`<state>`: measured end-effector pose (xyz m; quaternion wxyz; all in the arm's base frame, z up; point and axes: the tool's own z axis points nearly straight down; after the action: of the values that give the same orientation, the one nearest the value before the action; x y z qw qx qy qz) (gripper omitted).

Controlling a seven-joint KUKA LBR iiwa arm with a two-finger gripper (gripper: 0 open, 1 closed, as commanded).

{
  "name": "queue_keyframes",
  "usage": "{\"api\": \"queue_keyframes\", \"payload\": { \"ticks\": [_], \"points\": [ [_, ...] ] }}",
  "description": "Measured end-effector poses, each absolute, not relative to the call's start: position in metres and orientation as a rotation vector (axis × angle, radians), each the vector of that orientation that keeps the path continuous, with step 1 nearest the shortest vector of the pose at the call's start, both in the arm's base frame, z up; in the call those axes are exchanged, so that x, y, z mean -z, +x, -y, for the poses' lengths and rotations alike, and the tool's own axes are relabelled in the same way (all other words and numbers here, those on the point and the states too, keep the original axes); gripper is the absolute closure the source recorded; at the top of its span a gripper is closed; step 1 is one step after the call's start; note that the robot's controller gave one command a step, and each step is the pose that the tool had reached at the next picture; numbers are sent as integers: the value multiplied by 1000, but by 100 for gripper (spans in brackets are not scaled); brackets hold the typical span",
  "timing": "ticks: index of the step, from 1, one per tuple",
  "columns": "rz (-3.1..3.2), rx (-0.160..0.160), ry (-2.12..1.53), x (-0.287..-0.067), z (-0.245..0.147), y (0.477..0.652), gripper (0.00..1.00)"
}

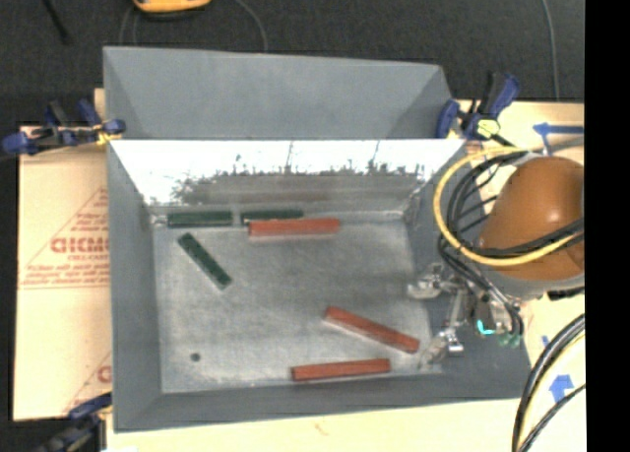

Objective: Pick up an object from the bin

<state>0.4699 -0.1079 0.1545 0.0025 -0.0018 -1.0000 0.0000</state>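
My gripper [436,317] hangs low at the bin's right wall, open, with one metal fingertip [425,289] farther back and the other near the front right corner. Nothing sits between them. Just left of the gripper a red-brown flat bar [366,330] lies slanted on the floor, its right end close to the front fingertip. A second red-brown bar [340,370] lies along the front wall, below the slanted one.
Against the back wall lie a third red-brown bar [293,227] and two dark green bars [200,218] [273,214]. Another green bar [205,260] lies slanted at the left. The arm's orange dome and cables hang over the right rim.
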Motion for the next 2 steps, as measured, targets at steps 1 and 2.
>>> {"api": "queue_keyframes", "payload": {
  "ticks": [1, 2],
  "points": [
    [3144, -2, 1, -158, 108, 472, 0],
    [3143, -2, 48, -78, 93, 488, 100]
  ]
}}
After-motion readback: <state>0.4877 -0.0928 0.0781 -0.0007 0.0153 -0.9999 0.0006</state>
